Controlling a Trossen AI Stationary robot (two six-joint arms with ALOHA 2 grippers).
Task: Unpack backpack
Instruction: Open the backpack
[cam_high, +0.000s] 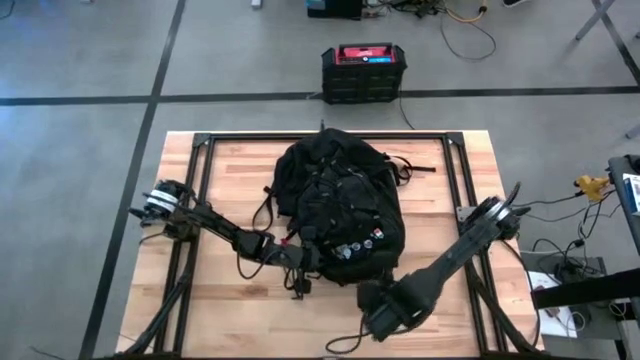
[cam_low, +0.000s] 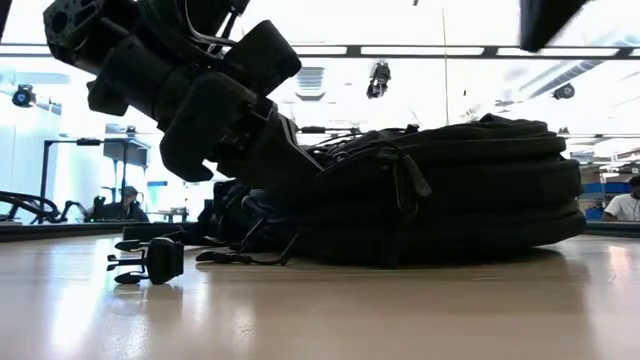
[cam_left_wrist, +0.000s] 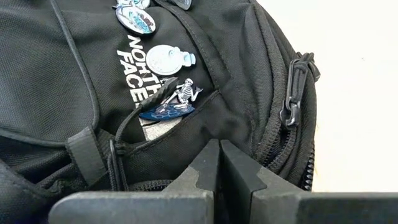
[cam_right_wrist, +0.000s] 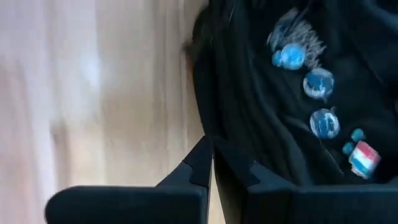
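Observation:
The black backpack (cam_high: 340, 190) lies flat on the wooden table, with round pins (cam_high: 355, 245) at its near end. Its loose straps trail off to the left, and one buckle (cam_low: 150, 262) rests on the wood. My left gripper (cam_high: 305, 265) is shut at the near left corner of the backpack, slanting down at the panel with the pins (cam_left_wrist: 177, 99). My right gripper (cam_high: 372, 298) is shut with nothing in it. It hangs above the near edge of the backpack (cam_right_wrist: 261, 93), clear of the table. My left gripper (cam_left_wrist: 219, 149) points its shut fingertips at the backpack's front panel (cam_left_wrist: 205, 127), just below the skeleton pin and beside a zip pull. It comes slanting down from the table's left. Whether the tips touch the fabric I cannot tell.
A black metal frame (cam_high: 200, 140) runs around the tabletop. A black crate with a red top (cam_high: 365, 70) stands on the floor beyond the far edge. Cables and gear (cam_high: 590, 190) sit to the right. People (cam_low: 125, 200) are seated in the room behind. Bare wood (cam_high: 230, 320) lies near the front.

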